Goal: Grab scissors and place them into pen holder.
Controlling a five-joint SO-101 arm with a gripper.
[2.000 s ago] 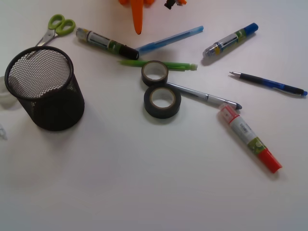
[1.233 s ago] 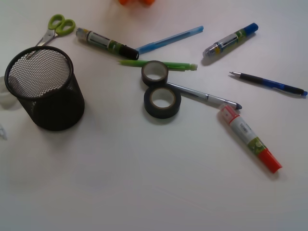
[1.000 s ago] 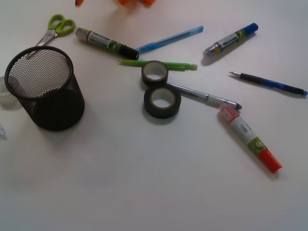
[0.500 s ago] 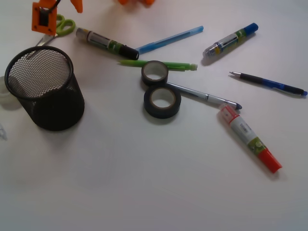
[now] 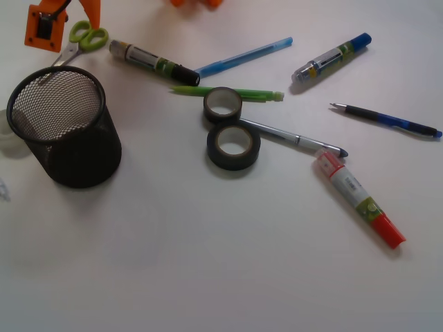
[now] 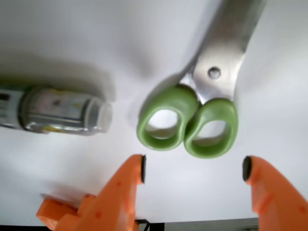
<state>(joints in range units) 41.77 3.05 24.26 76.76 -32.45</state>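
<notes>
Scissors (image 6: 192, 115) lay flat on the white surface (image 5: 208, 263) at the far left corner, just behind the pen holder (image 5: 64, 126), handles toward the robot and blades pointing toward the holder's rim. In the wrist view the two green loops sat between the orange fingertips (image 6: 132, 178) and a little ahead of them. The gripper (image 6: 192, 169) was spread wide, empty, touching nothing.

Risks, as judged from this position:
- The loops were rounded, smooth plastic. A close on the outer curve of the loops could squeeze them forward out of the gripper instead of trapping them.
- The fingertips were short of the handles. Closing without advancing further would probably catch only the near edge of the loops, or nothing.
- The marker (image 6: 57, 111) lay just beside the left loop. A sideways drift of that finger could knock it or pinch its clear end.
- Blades lay close to the pen holder; dragging the scissors could snag them on the mesh wall.

Change against the front view half a second before: the orange gripper housing (image 5: 41, 26) had shifted left and slightly down in frame, uncovering more of the green handles. Two seconds before, the gripper hung at top centre of the view, well apart from the scissors. Scissors, pen holder, tape rolls (image 5: 232, 145) and pens were unmoved.
</notes>
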